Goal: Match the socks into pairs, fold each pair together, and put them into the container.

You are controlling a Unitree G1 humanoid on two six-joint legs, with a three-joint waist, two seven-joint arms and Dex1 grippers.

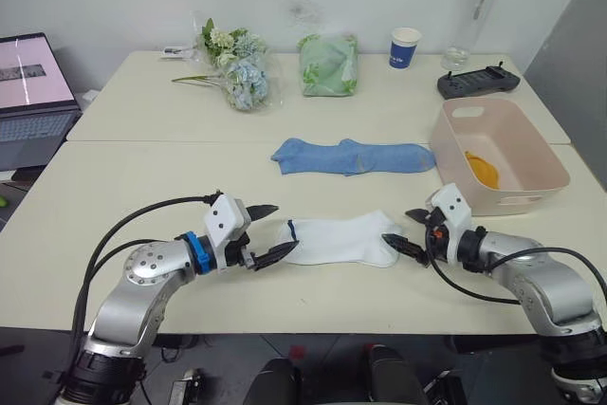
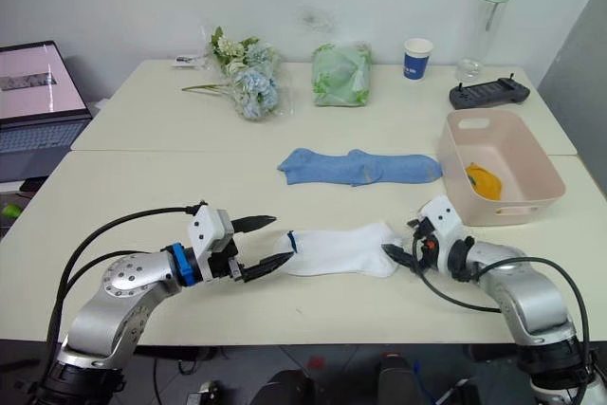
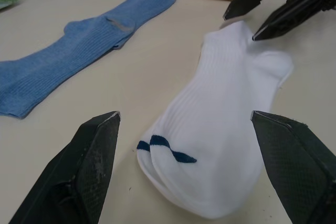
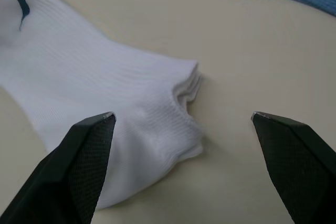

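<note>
Two white socks (image 1: pixel 337 239) with dark blue marks lie stacked on the table's front middle. My left gripper (image 1: pixel 274 230) stands open at their toe end, its fingers either side of it in the left wrist view (image 3: pixel 185 115). At the cuff end (image 4: pixel 178 98) my right gripper (image 1: pixel 402 229) is open too, holding nothing. Two light blue socks (image 1: pixel 356 156) lie overlapping, farther back. The pink container (image 1: pixel 512 199) stands at the right with mustard-yellow sock (image 1: pixel 482 170) inside.
Along the far edge are a flower bunch (image 1: pixel 237 68), a green cloth bundle (image 1: pixel 328 65), a paper cup (image 1: pixel 405 47), a bottle (image 1: pixel 479 11) and a black controller (image 1: pixel 477 81). A laptop (image 1: pixel 33 101) sits at the far left.
</note>
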